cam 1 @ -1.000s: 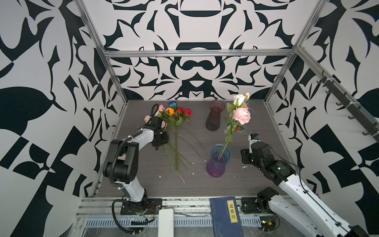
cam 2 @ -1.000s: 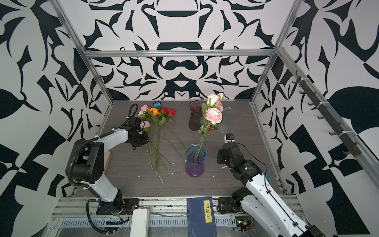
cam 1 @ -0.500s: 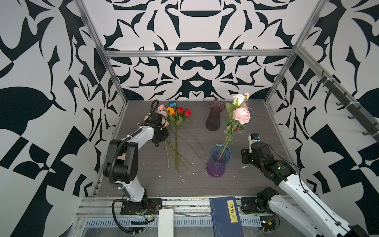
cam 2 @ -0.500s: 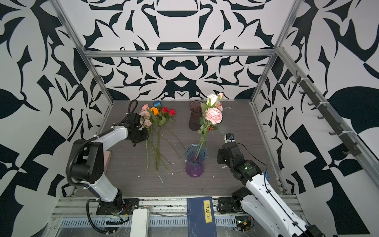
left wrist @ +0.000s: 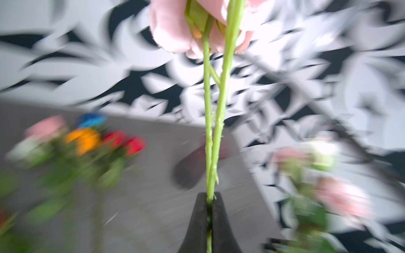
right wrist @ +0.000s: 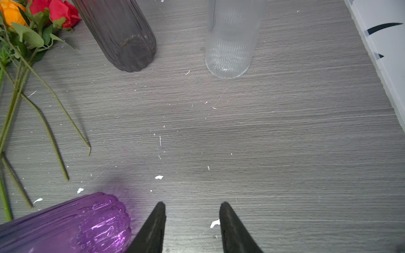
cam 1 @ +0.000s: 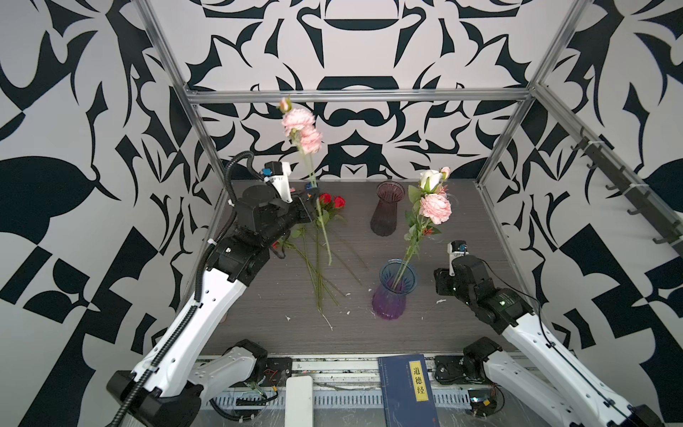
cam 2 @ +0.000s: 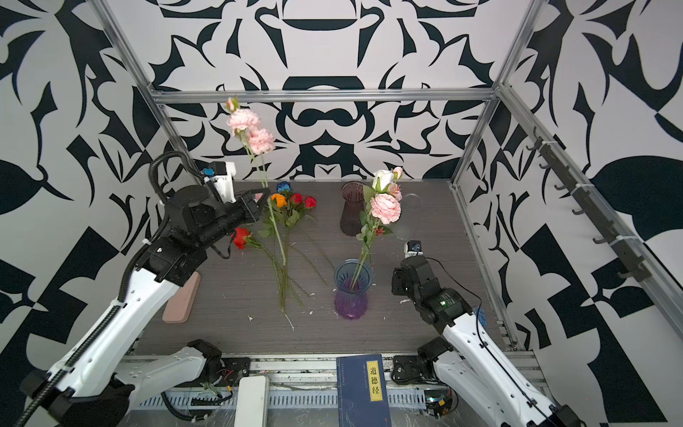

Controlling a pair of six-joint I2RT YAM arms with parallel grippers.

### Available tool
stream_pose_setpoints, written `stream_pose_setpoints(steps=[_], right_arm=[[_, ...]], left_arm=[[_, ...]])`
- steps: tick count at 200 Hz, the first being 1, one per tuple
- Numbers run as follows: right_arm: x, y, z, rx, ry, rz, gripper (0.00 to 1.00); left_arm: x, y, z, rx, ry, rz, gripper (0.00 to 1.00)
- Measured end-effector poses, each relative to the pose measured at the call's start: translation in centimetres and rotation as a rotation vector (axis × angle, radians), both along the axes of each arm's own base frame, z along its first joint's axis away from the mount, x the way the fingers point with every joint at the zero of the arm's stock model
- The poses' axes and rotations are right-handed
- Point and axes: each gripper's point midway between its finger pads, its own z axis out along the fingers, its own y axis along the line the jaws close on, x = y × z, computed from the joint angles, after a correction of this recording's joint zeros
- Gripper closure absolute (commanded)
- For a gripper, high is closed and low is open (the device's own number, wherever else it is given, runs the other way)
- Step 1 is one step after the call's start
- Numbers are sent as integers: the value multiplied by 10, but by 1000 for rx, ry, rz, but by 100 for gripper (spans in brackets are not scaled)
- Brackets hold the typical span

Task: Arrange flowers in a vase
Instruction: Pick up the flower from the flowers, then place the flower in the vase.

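Stem (left wrist: 210, 188) thin, green; pinched in tapered left fingers (left wrist: 197, 223).

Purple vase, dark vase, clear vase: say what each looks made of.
Purple vase: likely glass or clear plastic, glossy; translucent ribs with bright highlights. Dark vase: smoky tinted glass or plastic, ribbed, duller sheen. Clear vase: colourless glass or acrylic, finely fluted, see-through.
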Motion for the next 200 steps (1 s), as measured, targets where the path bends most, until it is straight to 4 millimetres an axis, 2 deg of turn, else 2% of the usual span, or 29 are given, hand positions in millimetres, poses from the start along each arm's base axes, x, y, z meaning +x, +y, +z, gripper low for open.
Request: stream_pose_setpoints(steps=[9, 17, 30, 41, 60, 102, 117, 136, 174, 200], right_arm=[[0, 0, 0, 0, 0, 0, 55], [0, 0, 0, 0, 0, 0, 56], [0, 0, 0, 0, 0, 0, 56], [0, 0, 0, 0, 0, 0, 55], [0, 0, 0, 0, 0, 0, 56], [0, 0, 0, 1, -1, 0, 56], [0, 0, 0, 1, -1, 0, 55], [0, 0, 1, 2, -3, 0, 56], [-1, 0, 3, 8, -16, 1, 55], [-1, 0, 3, 8, -16, 1, 56]], left_arm=[[-16, -19, 28, -50, -80, -69, 100], [-27, -33, 44, -82, -131, -117, 100], [-41, -56, 60, -117, -196, -186, 100], [-51, -75, 66, -132, -238, -235, 100], [-68, -107, 64, -140, -326, -308, 100], [-104, -163, 35, -100, -477, -435, 100], [-115, -173, 34, -91, -530, -456, 100], [-124, -175, 36, -101, -600, -460, 100], [-128, -174, 29, -103, -654, -450, 100], [-130, -175, 16, -99, -660, -453, 100]])
